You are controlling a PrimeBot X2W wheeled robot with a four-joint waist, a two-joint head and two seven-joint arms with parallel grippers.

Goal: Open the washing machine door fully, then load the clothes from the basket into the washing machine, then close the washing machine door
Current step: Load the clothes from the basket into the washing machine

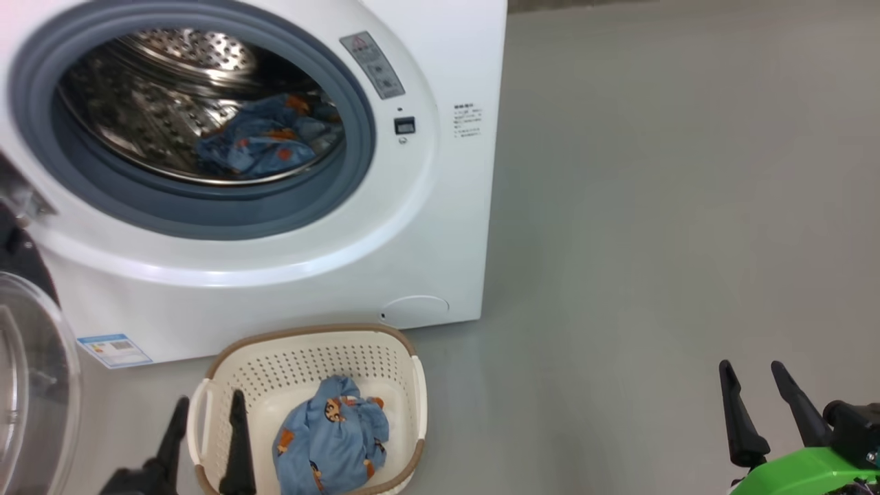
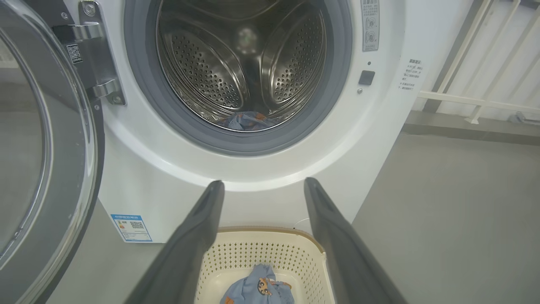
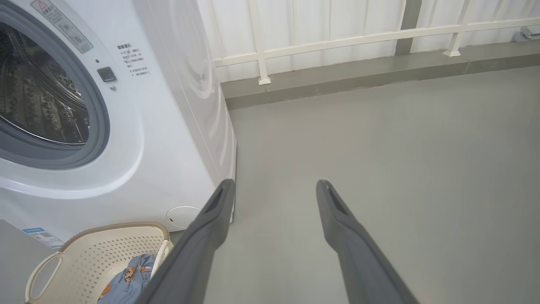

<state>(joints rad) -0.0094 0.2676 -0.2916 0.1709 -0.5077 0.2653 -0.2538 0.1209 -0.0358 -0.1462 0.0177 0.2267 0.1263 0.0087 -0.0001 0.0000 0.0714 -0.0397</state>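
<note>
We see the washing machine (image 1: pixel 275 275), its door (image 1: pixel 34 385) swung wide at its left, and the basket (image 1: pixel 309 344) just before it, holding clothes (image 1: pixel 330 440) (more clothes (image 1: pixel 265 141) inside the machine). The left gripper (image 1: pixel 210 397) is before the machine and the right gripper (image 1: pixel 751 366) off to its right, both spread and empty.

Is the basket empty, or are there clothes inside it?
Not empty: one blue bundle lies in the basket; a second bundle lies in the drum.

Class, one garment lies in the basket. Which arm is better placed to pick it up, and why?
Left. The left tool, open, hangs at the edge of the basket, beside the garment; the right tool, also open, is far off over the floor.
</note>
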